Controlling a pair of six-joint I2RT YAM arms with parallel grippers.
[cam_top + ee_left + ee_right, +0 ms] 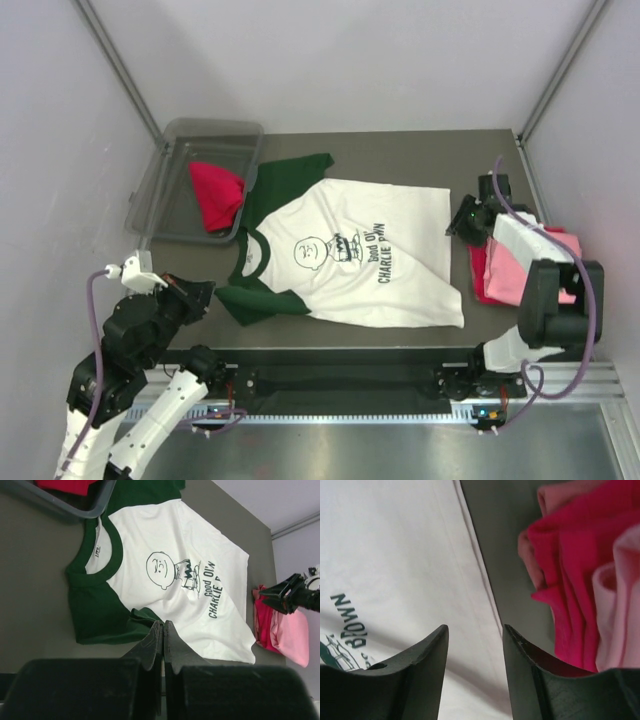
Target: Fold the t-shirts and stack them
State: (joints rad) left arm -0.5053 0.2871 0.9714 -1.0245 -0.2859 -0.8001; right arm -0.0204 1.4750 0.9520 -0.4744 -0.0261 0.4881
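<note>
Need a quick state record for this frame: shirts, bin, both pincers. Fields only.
spread: white t-shirt with dark green sleeves and black chest print, flat and unfolded, centre of dark table
stack: folded light pink t-shirt on folded red t-shirt, right side
bin: clear grey plastic bin, far left, holding crumpled red t-shirt
left pincer: shut, by the white shirt's near sleeve, no cloth visibly held
right pincer: open, empty, over the gap between hem and stack
</note>
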